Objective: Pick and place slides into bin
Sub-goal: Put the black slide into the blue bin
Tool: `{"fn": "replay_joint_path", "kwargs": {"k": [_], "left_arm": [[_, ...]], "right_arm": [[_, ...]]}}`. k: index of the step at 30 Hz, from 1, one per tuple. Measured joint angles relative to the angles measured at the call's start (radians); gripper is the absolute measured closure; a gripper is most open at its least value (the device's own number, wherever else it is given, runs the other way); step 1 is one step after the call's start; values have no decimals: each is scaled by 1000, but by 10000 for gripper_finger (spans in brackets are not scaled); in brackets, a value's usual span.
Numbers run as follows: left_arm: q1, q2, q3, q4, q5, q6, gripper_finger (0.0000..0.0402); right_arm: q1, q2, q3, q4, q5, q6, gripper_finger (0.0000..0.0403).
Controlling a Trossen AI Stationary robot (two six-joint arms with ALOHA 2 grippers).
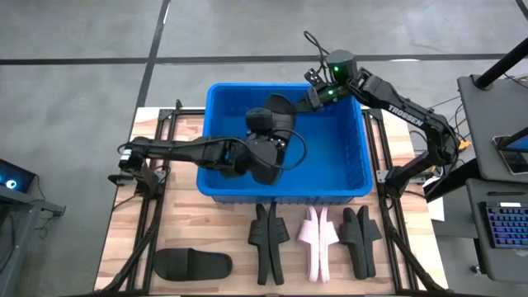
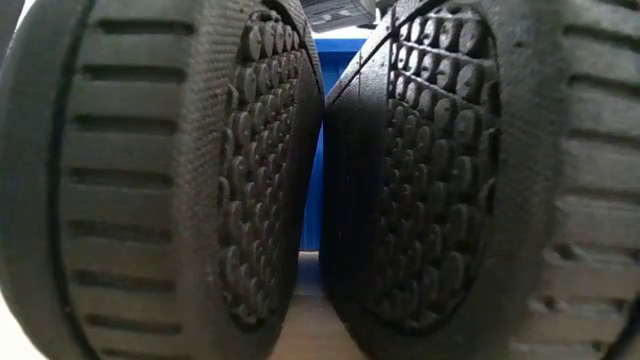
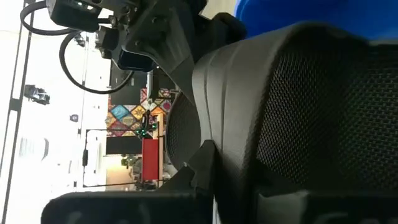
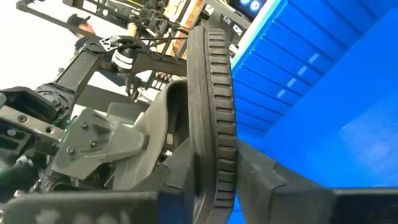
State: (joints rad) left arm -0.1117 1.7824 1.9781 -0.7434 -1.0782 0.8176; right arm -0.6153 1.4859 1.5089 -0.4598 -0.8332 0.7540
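Nearest the table's front edge, a flat matte black slide (image 1: 193, 264), two black pairs standing on edge (image 1: 268, 241) (image 1: 360, 239) and a pale pink pair (image 1: 318, 242) line the wooden tabletop (image 1: 124, 223). Beyond them stands the large bright blue plastic bin (image 1: 351, 161); the left gripper (image 1: 266, 142) reaches over its interior, clenched. At the bin's far side the right gripper (image 4: 214, 180) is clamped on a black ridged-sole slide (image 4: 211, 99) held over the blue interior.

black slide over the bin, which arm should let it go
Right, probably. The right gripper is clamped on the black slide edge-on over the bin. The left gripper seems to hold the same slide, so it may need to release first.
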Motion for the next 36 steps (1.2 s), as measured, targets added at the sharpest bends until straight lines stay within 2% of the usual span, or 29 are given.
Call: {"fn": "replay_joint_path", "kwargs": {"k": [5, 10, 18, 28, 36], "left_arm": [[21, 0, -8, -8, 8, -72, 398], [62, -5, -49, -59, 50, -184, 399], [135, 1, -232, -80, 77, -223, 399], [239, -4, -422, -42, 74, -375, 400], [314, -4, -554, 37, 17, -394, 400]], "right_arm": [[-29, -9, 4, -1, -8, -3, 274], [-60, -37, 5, -8, -1, -3, 264], [-70, -112, 11, 8, -11, -15, 274], [-72, -218, 9, 6, 85, -33, 289], [-72, -280, 8, 4, 103, -52, 290]]}}
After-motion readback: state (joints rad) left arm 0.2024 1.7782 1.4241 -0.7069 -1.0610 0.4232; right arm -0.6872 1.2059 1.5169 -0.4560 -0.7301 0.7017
